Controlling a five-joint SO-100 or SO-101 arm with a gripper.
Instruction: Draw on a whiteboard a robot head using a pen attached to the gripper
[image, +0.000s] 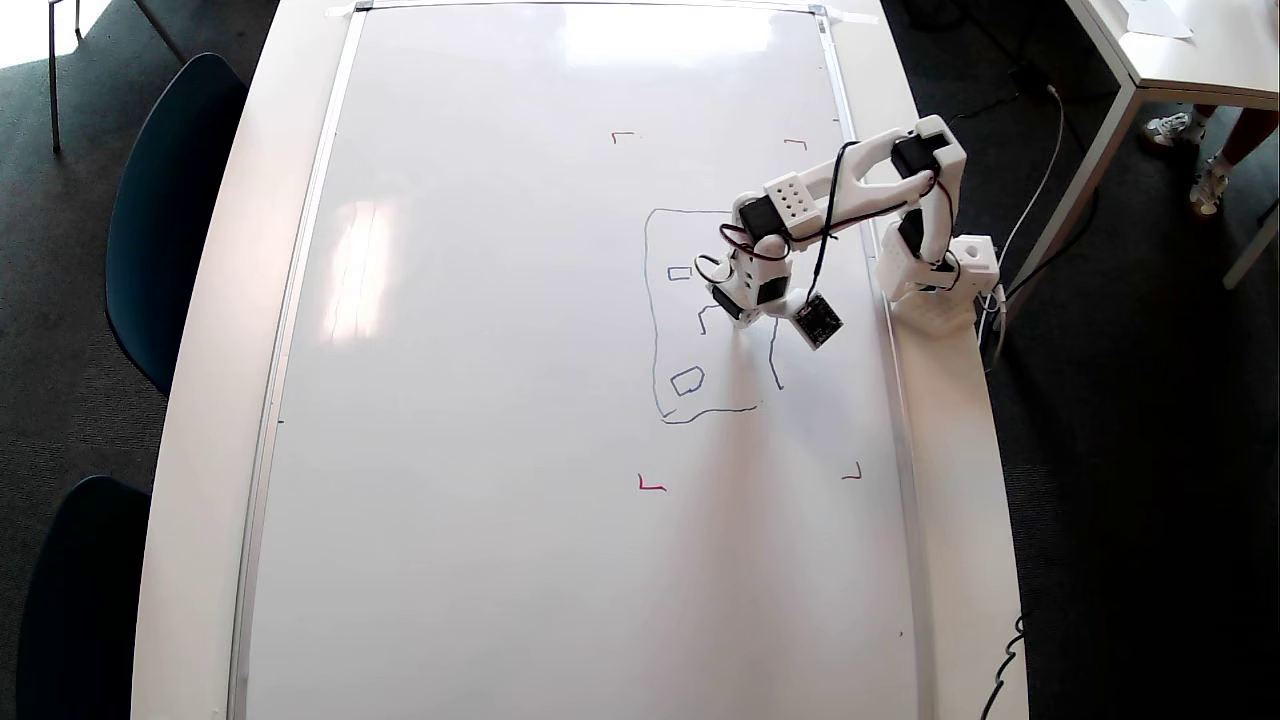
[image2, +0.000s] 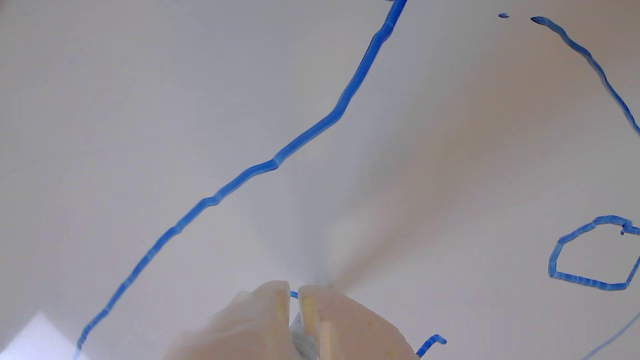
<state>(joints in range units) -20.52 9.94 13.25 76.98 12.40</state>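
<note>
On the whiteboard (image: 480, 400), wobbly blue robot head (image: 668, 330) outline, small boxes inside; hand (image2: 295, 296) pressed together.

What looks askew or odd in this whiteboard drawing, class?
The robot head outline is wobbly, not square: its left side bows. The right side is broken, leaving a gap by the bottom corner. The lower inner box sits tilted. In the wrist view the gripper fingers are pressed close together at the whiteboard.

pen hidden under the gripper (image: 738, 318) in the overhead view, robot head (image: 700, 320) partly covered by arm, whiteboard (image: 480, 400) cut off at bottom edge, pen tip unclear between fingers (image2: 270, 320) in wrist view
</note>
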